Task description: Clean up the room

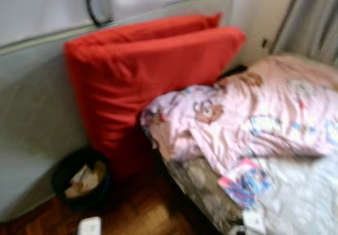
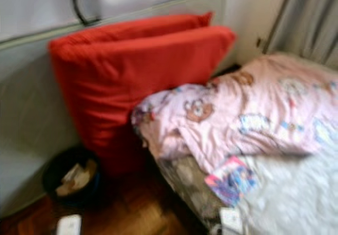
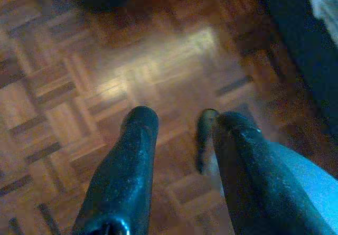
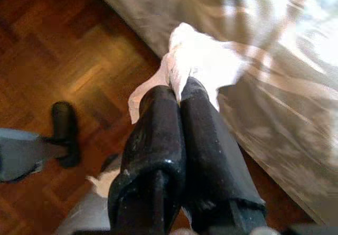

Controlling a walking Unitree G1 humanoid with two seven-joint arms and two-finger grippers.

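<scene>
I see the right gripper (image 4: 178,95) clamped on a white tissue (image 4: 203,60) beside the bed (image 4: 296,119) edge. Left gripper (image 3: 179,127) hangs with fingers parted above parquet. Farther from the bed, the wastebasket (image 1: 80,178) sits against red cushions (image 1: 142,82).

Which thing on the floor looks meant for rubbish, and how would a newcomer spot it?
Start at the big red cushion propped against the grey panel beside the bed. At its foot on the parquet floor stands a dark round bin. Pale crumpled scraps fill it, unlike the white part of my left arm nearby.
</scene>
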